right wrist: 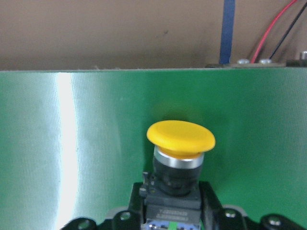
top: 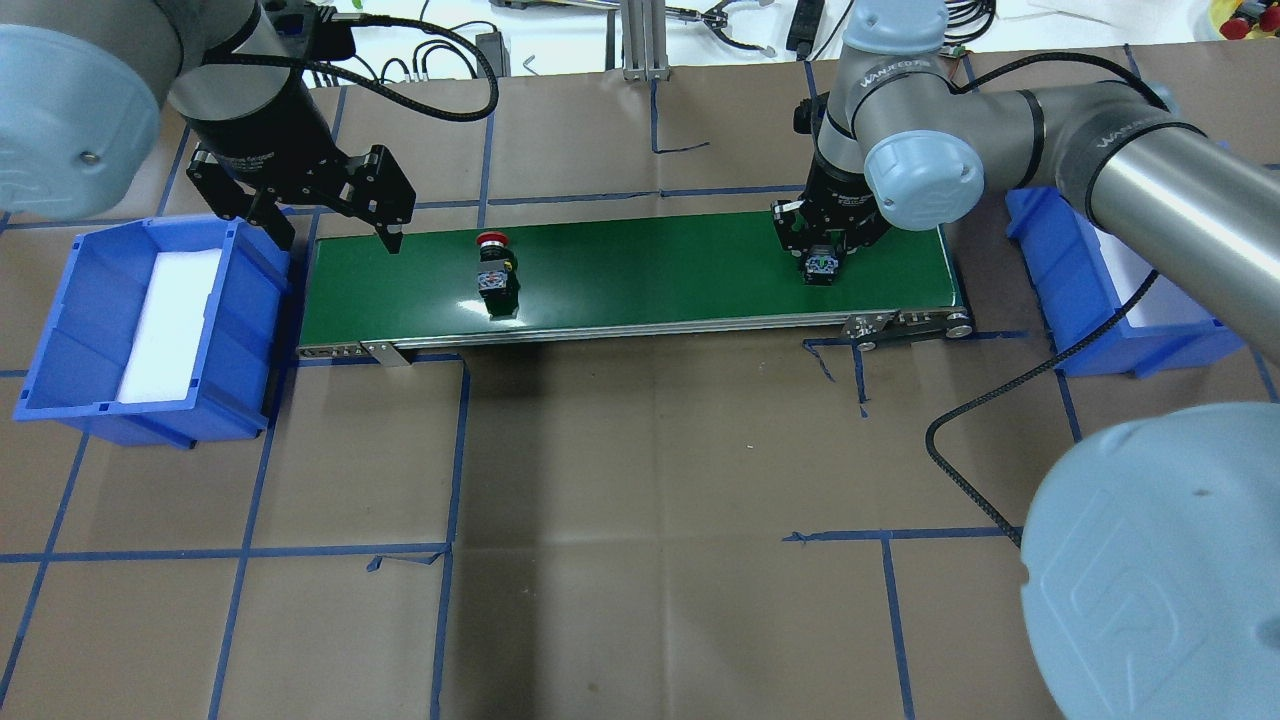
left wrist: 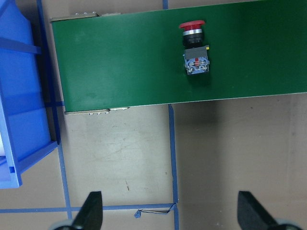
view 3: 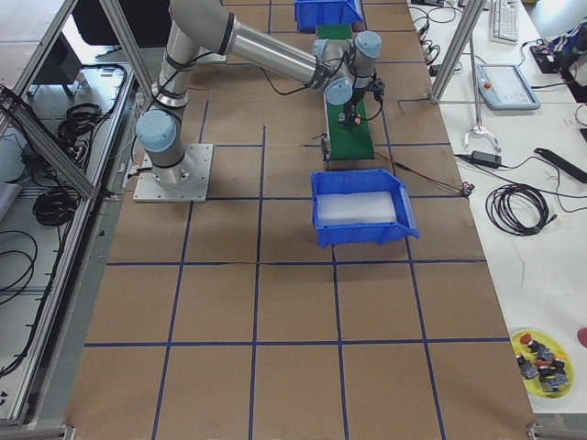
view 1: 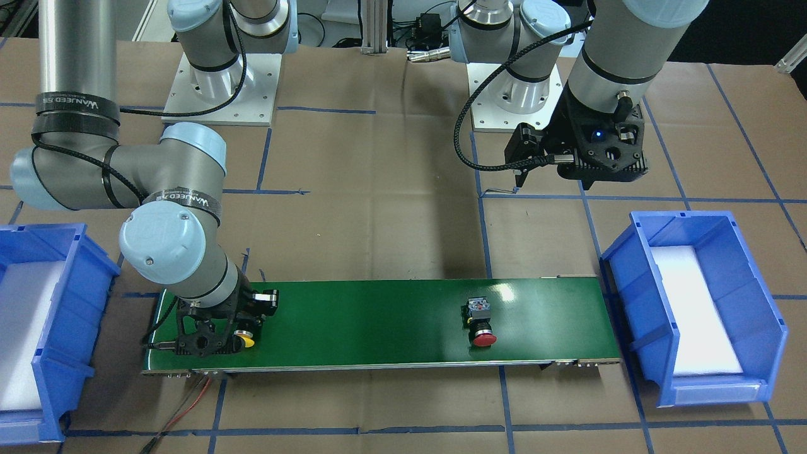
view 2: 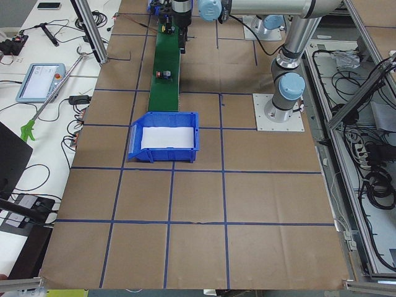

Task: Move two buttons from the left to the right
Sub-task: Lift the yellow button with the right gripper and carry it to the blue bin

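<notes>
Your right pincer (top: 822, 262) is clamped on the yellow mushroom-capped push-button with a black blocky body (right wrist: 181, 139), over the right end of the long green conveyor belt (top: 650, 270). The right wrist view shows the round cap and chrome collar clearly. The lower body is cut off by the bottom edge of that view, with a jaw on each side of it. From overhead you see only the button's grey-blue rear end, because the wrist covers the cap. From across the table only a sliver of yellow peeks out beside the pincer (view 1: 243, 331). You cannot tell whether the button rests on the belt or is held just above it.

Your left pincer (top: 338, 238) hangs with its jaws wide apart and nothing between them, over the bare table by the belt's left end beside the blue plastic bin with a white foam liner (top: 255, 300). In the left wrist view only its two black fingertips (left wrist: 91, 211) show at the bottom edge.

The red mushroom-capped push-button (top: 493, 270) lies on its side on the belt, in the left half, apart from both pincers. Its cap points toward the operators' side.

A second blue plastic bin (top: 1150, 340) sits off the belt's right end, half hidden overhead by the right arm. The brown paper-covered tabletop (top: 650, 480) carries blue tape lines. In both end views the buttons are too small to make out.
</notes>
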You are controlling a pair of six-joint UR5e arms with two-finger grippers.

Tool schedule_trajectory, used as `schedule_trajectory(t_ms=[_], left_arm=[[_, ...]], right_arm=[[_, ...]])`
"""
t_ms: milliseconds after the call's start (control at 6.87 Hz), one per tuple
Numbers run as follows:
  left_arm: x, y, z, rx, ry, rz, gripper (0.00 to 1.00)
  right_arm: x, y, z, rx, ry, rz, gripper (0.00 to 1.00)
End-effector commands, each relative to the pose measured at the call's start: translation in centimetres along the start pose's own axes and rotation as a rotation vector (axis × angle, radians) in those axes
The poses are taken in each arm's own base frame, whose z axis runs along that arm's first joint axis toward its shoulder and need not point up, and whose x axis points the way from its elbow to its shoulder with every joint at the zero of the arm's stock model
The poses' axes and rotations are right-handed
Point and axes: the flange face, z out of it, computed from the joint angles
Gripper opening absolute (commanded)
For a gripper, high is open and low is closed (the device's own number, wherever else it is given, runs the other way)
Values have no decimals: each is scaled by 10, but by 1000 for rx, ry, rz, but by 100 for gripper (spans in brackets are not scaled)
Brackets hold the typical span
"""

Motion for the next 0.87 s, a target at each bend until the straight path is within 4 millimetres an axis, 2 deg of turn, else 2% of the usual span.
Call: schedule_trajectory(t_ms=[0, 146, 291, 437, 582, 728], left_arm=[[0, -3, -3, 8, 0, -1, 100], [0, -3, -3, 8, 0, -1, 100], [0, -2, -3, 8, -2, -1, 100], [0, -2, -4, 10, -1, -1, 100], [-1, -3, -7, 16, -2, -3, 100], [0, -2, -6, 13, -2, -4, 100]], right_arm=[[7, 4, -63, 81, -8, 98, 3], [25, 31, -127, 31, -4, 139, 3], [66, 44, -161, -20, -5, 197, 4], [105, 53, -188, 18, 3, 241, 4], [142, 63, -207, 47, 40, 190, 4], [192, 66, -212, 41, 86, 114, 4]])
